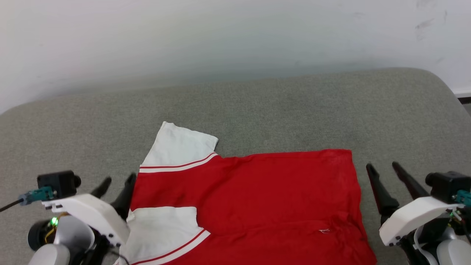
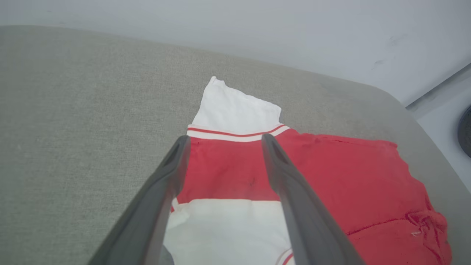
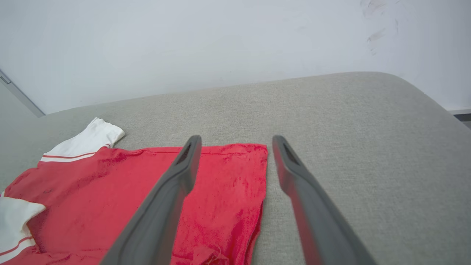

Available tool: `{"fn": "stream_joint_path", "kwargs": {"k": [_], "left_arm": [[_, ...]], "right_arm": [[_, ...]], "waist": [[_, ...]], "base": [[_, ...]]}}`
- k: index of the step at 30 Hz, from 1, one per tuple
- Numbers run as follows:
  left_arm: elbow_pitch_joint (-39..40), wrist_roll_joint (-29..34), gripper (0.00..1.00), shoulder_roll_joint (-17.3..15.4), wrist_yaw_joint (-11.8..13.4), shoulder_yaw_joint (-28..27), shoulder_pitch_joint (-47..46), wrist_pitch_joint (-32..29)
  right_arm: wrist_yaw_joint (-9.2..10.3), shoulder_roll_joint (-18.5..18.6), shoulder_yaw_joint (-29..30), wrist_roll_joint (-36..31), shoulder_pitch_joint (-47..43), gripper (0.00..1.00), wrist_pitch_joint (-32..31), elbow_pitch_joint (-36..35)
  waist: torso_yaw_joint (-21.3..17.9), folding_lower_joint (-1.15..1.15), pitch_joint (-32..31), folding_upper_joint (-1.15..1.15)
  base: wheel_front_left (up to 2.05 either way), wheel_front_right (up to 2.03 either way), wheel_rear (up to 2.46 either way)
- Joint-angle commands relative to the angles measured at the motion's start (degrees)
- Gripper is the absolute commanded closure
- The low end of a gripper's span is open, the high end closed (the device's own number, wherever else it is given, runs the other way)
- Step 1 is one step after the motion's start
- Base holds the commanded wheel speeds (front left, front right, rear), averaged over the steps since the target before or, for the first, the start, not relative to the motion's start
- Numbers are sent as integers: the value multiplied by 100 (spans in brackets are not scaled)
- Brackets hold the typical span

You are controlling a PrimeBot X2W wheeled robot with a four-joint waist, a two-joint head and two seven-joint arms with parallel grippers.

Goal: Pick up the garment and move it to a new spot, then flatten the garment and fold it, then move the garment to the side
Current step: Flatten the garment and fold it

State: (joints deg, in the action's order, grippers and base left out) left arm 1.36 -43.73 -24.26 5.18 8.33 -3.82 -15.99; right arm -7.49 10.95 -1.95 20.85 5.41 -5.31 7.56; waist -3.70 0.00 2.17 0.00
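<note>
Grey padded surface [image 1: 279, 106] beneath the garment [image 1: 257, 191], pale wall [image 1: 220, 36] behind

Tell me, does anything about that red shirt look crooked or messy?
Mostly tidy. The garment lies flat on the grey cushion, but its far white sleeve juts out past the folded edge, and a pucker shows near its right edge.

Red garment [image 1: 257, 191], white striped sleeves, on grey cushion [image 1: 279, 106].
</note>
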Motion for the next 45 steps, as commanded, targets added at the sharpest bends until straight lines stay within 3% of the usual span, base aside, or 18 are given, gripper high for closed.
{"fn": "stream_joint_path", "kwargs": {"k": [1, 8, 16, 22, 26, 30, 36, 42, 43, 45], "left_arm": [[46, 101, 0, 48, 26, 2, -126, 143], [-65, 703, 0, 147, -13, 38, -1013, 1068], [-889, 675, 0, 5, -343, 108, -2407, 891], [-1801, 370, 0, -263, -792, 249, -3430, 14], [-2407, 126, 0, -499, -977, 439, -3934, -1014], [-2870, -14, 0, -753, -982, 583, -4288, -2028], [-3273, -23, 0, -1103, -836, 718, -4480, -2939], [-3566, -214, 0, -1056, -770, 834, -4325, -3587], [-3609, -254, 7, -1016, -745, 847, -4271, -3666], [-3643, -338, 92, -914, -720, 827, -4200, -3721]], "right_arm": [[0, -45, 47, -94, 82, 0, 80, -72], [1, -291, 203, -434, 385, 0, 303, -724], [1, -444, 154, -603, 849, 0, 233, -1211], [1, -527, 24, -588, 1084, 0, 309, -1202], [0, -566, -61, -555, 1163, 0, 366, -1103], [1, -617, -119, -499, 1183, 0, 445, -990], [1, -681, -198, -379, 1205, 0, 549, -819], [1, -717, -218, -272, 1234, 0, 593, -653], [1, -717, -215, -252, 1236, 0, 573, -618], [0, -718, -216, -191, 1275, 0, 578, -580]], "waist": [[-28, 0, 46, 0], [-160, 0, 605, 0], [-435, 0, 1495, 0], [-694, 0, 1836, 0], [-870, 0, 1964, 0], [-1033, 0, 2069, 0], [-1237, 0, 2228, 0], [-1325, 0, 2330, 0], [-1335, 0, 2336, 0], [-1349, 0, 2338, 0]], "base": [[0, 0, 0], [0, 0, 0], [0, 0, 0], [0, 0, 0], [0, 0, 0], [0, 0, 0], [0, 0, 0], [0, 0, 0], [0, 0, 0], [0, 0, 0]]}}
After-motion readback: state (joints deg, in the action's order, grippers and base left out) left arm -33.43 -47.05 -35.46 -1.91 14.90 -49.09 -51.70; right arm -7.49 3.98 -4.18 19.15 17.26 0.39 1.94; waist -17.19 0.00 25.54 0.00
